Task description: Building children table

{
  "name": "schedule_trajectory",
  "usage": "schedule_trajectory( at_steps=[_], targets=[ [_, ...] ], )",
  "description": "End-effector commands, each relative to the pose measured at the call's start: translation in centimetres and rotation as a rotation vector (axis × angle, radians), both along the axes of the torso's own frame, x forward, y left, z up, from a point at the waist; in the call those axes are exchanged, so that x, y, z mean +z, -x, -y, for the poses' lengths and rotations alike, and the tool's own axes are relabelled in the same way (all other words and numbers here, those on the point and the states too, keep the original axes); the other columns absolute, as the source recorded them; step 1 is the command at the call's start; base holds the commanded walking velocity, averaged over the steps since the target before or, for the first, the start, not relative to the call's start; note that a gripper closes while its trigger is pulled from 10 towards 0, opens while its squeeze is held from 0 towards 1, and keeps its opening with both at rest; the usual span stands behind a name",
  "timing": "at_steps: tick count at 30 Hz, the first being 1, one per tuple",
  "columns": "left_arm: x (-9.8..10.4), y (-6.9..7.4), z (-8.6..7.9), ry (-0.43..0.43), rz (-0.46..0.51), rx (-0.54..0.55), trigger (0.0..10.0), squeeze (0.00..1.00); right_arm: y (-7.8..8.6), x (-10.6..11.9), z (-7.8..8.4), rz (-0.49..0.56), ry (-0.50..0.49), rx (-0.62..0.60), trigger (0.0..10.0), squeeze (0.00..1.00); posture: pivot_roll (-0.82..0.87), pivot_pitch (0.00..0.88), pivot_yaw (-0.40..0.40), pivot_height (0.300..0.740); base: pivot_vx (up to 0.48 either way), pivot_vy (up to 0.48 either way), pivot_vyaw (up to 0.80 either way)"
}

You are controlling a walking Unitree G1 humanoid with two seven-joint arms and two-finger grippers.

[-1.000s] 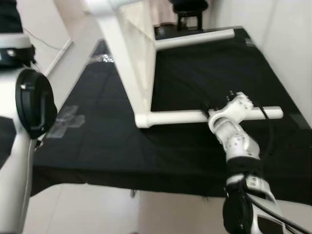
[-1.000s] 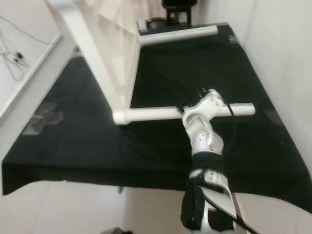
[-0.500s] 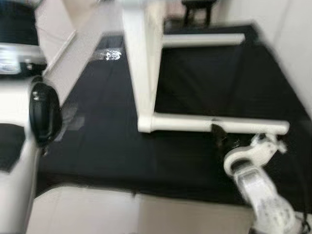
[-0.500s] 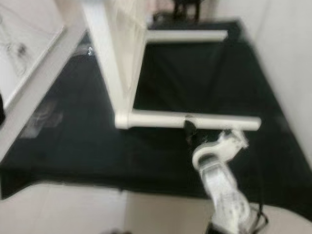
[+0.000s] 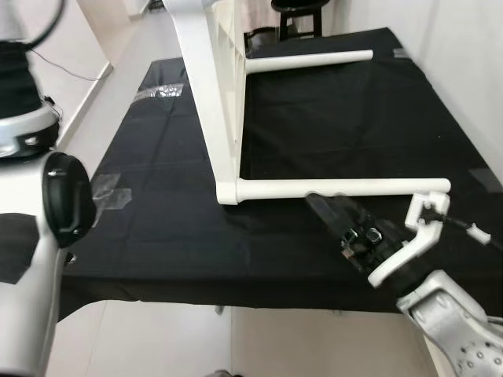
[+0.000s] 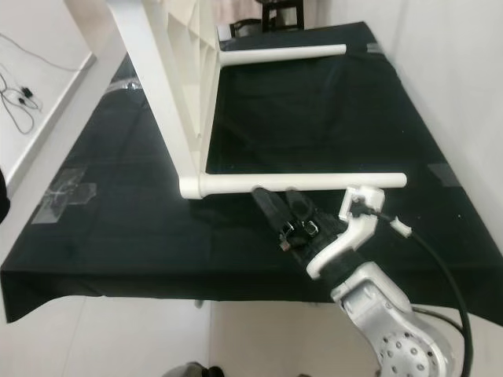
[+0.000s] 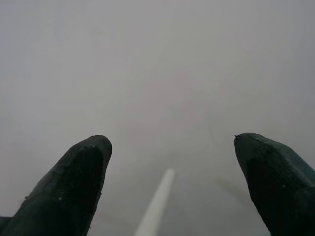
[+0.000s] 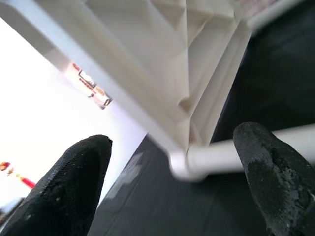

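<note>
The white children's table lies on its side on a black cloth (image 5: 157, 236), its top (image 5: 206, 86) standing on edge. Two round white legs run level over the cloth: a near one (image 5: 369, 187) and a far one (image 5: 310, 60). My right gripper (image 5: 324, 204) is open, its black fingertips just in front of the near leg's middle, with nothing between them. In the right wrist view the right gripper (image 8: 172, 137) looks at the corner (image 8: 189, 157) where that leg joins the top. My left gripper (image 7: 172, 141) is open and faces a blank grey surface. The left arm (image 5: 35, 259) stands at the left.
A pale wall (image 5: 471, 71) runs along the cloth's right side. A black stool (image 5: 302, 12) stands beyond the far end. Tape patches (image 5: 106, 192) mark the cloth at the left, beside light floor (image 5: 102, 86). The cloth's front edge (image 5: 236, 302) drops to pale floor.
My right gripper has drawn back from over the near leg, and its fingers now lie just in front of it. The head camera has shifted too.
</note>
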State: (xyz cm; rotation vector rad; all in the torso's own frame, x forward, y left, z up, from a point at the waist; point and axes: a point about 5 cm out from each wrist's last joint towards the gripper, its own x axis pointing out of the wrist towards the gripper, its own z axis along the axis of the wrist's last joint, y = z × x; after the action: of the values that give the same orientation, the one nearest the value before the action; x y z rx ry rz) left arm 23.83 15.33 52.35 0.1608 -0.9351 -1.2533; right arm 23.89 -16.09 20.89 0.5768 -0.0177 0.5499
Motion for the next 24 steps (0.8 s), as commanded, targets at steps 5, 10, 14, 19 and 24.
schedule_trajectory(
  at_steps=[5, 10, 14, 19, 24],
  targets=[
    [-7.6, 0.7, -2.4, -0.162, -0.264, -0.129, 10.0, 0.0, -5.0, 1.5, 1.1, 0.101, 0.188, -0.234, 10.0, 0.0, 0.06, 0.134, 0.101, 0.74, 0.0, 0.0, 0.0],
    [-15.2, -0.4, -3.5, -0.069, -0.566, -0.107, 10.0, 0.0, -7.5, 1.6, 2.3, 0.087, 0.289, -0.396, 10.0, 0.0, 0.07, 0.13, 0.088, 0.74, 0.0, 0.0, 0.0],
    [-20.4, -0.3, -3.6, -0.014, -0.723, -0.076, 10.0, 0.0, -8.5, 2.2, 3.0, 0.112, 0.374, -0.424, 10.0, 0.0, 0.07, 0.129, 0.077, 0.74, 0.0, 0.0, 0.0],
    [-23.2, 0.1, -3.6, 0.042, -0.825, -0.046, 10.0, 0.0, -9.0, 2.9, 4.0, 0.173, 0.523, -0.463, 10.0, 0.0, 0.06, 0.13, 0.073, 0.74, 0.0, 0.0, 0.0],
    [-25.1, -0.2, -3.6, 0.109, -0.905, 0.014, 10.0, 0.0, -9.1, 3.7, 5.0, 0.223, 0.57, -0.491, 10.0, 0.0, 0.06, 0.131, 0.071, 0.74, 0.0, 0.0, 0.0]
  ],
)
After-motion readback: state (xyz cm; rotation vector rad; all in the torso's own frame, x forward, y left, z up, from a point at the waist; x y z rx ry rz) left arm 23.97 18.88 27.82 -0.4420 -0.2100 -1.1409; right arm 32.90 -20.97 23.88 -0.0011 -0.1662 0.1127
